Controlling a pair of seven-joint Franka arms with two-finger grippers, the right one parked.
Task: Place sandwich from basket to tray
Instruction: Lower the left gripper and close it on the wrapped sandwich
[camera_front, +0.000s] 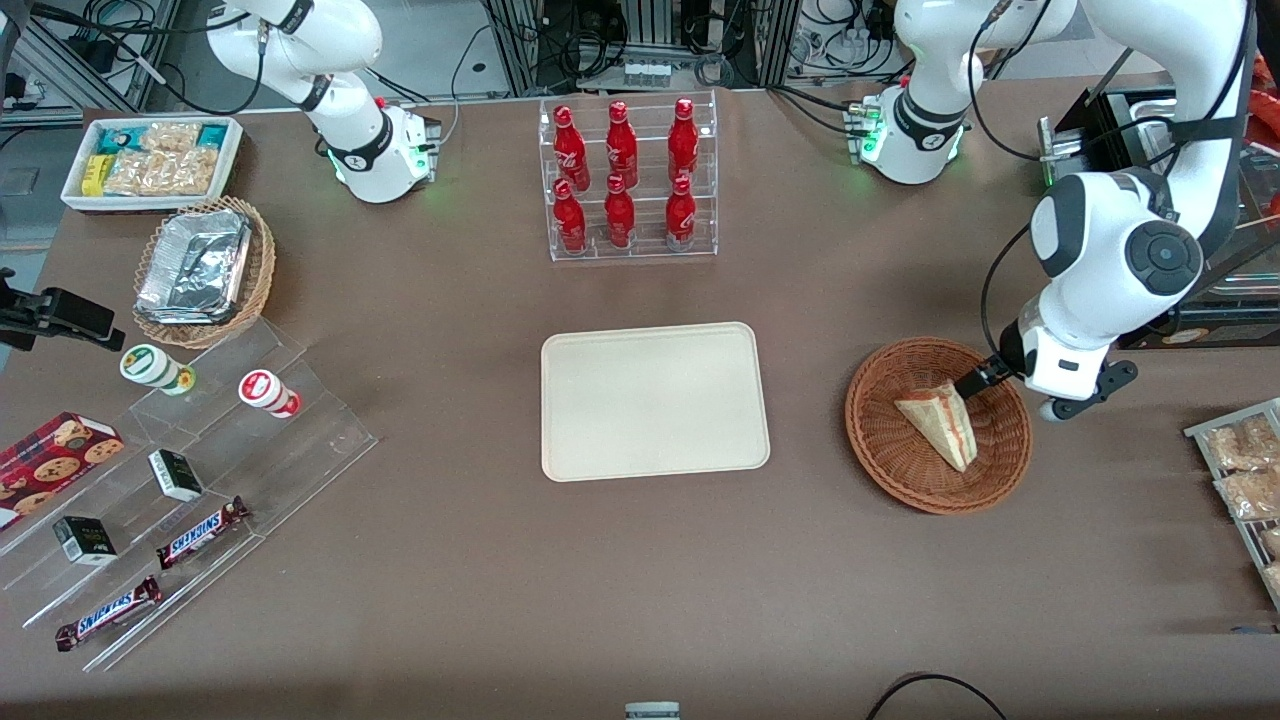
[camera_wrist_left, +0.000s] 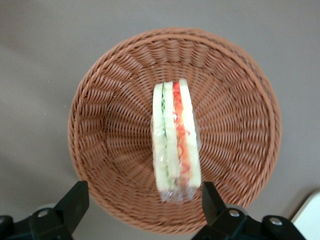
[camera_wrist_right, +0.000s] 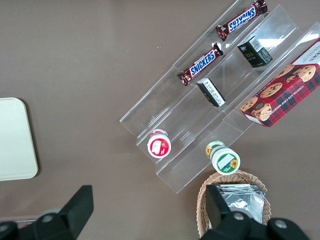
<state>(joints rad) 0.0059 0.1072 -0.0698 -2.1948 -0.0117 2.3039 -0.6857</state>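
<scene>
A wrapped triangular sandwich (camera_front: 940, 422) (camera_wrist_left: 175, 137) lies in the round reddish-brown wicker basket (camera_front: 885, 440) (camera_wrist_left: 110, 145), its red, orange and green layers showing. My left gripper (camera_front: 975, 382) (camera_wrist_left: 145, 202) hangs well above the basket's rim at the edge toward the working arm's base, fingers open and wide apart, nothing between them. The sandwich lies well below the fingertips. The cream-beige tray (camera_front: 655, 400) lies flat at the table's middle, beside the basket, with nothing on it.
An acrylic rack of red bottles (camera_front: 625, 180) stands farther from the camera than the tray. Snack packets (camera_front: 1245, 470) lie at the working arm's end. Toward the parked arm's end are a tan basket with foil container (camera_front: 200, 270), a white snack bin (camera_front: 150, 160) and acrylic steps (camera_front: 180, 480).
</scene>
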